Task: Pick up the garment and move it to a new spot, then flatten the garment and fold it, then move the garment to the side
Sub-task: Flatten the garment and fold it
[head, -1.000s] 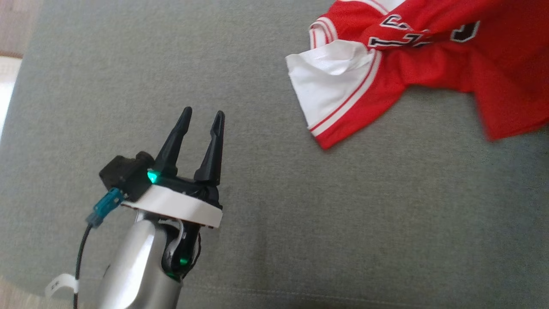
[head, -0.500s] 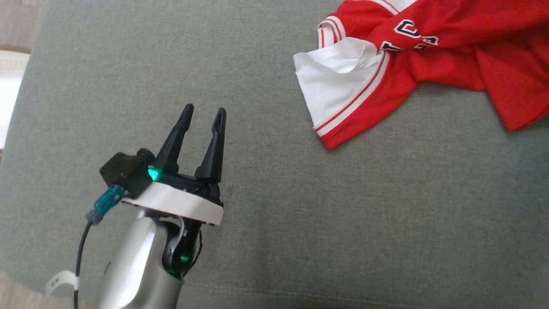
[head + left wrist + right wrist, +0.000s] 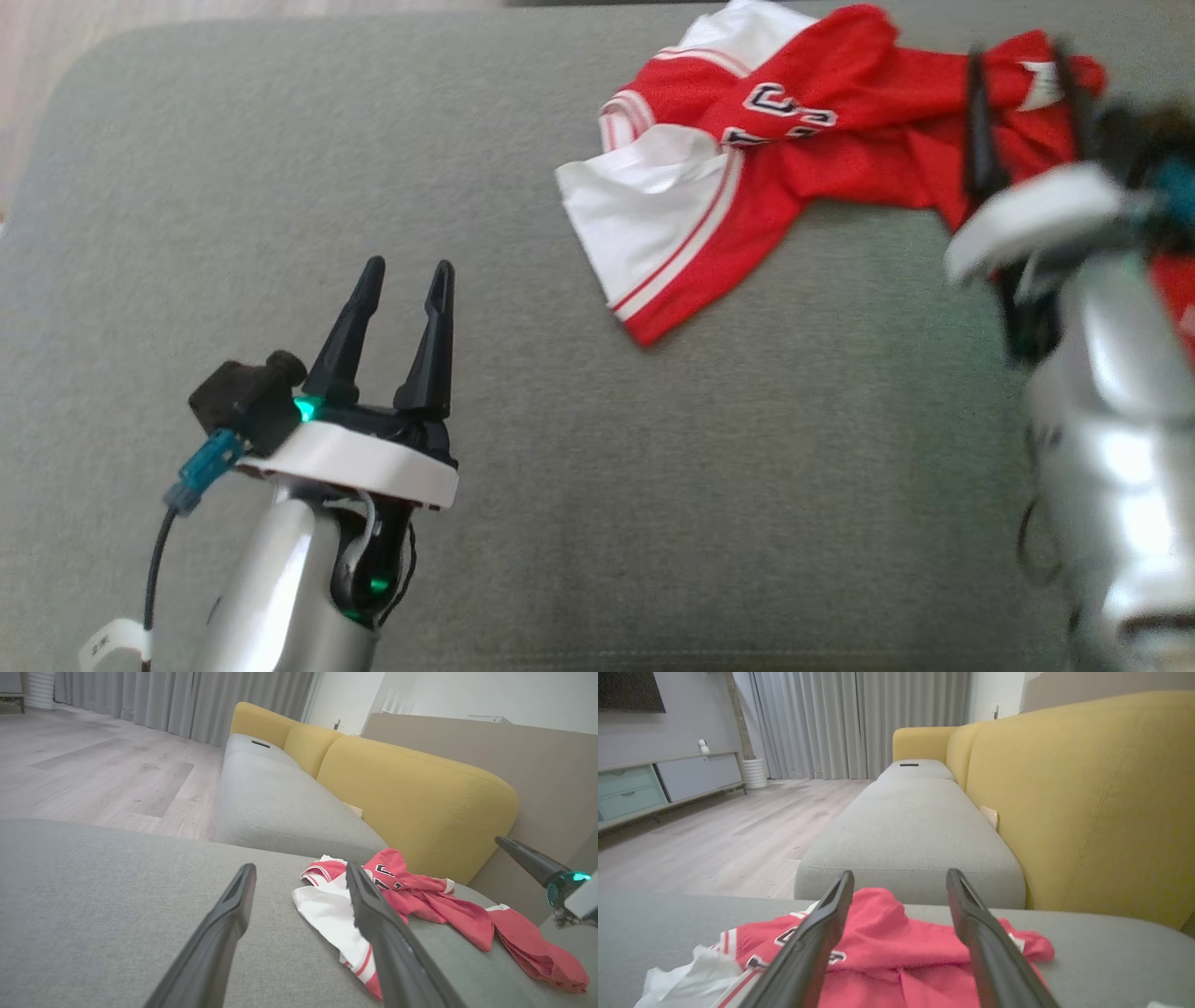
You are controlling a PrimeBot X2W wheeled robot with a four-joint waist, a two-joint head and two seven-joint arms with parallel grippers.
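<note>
Red jersey (image 3: pixel 434 900) crumpled on grey cushion (image 3: pixel 93 905), jaws spread wide

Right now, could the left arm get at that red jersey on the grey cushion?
Probably yes. The left gripper, jaws open, hangs over bare sofa cushion, and nothing lies between it and the red jersey. Its white sleeve is the nearest part. The arm would need to reach forward and to its right.

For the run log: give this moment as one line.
garment: crumpled on grey cushion | left gripper: open, empty | right gripper: open, over garment
</note>
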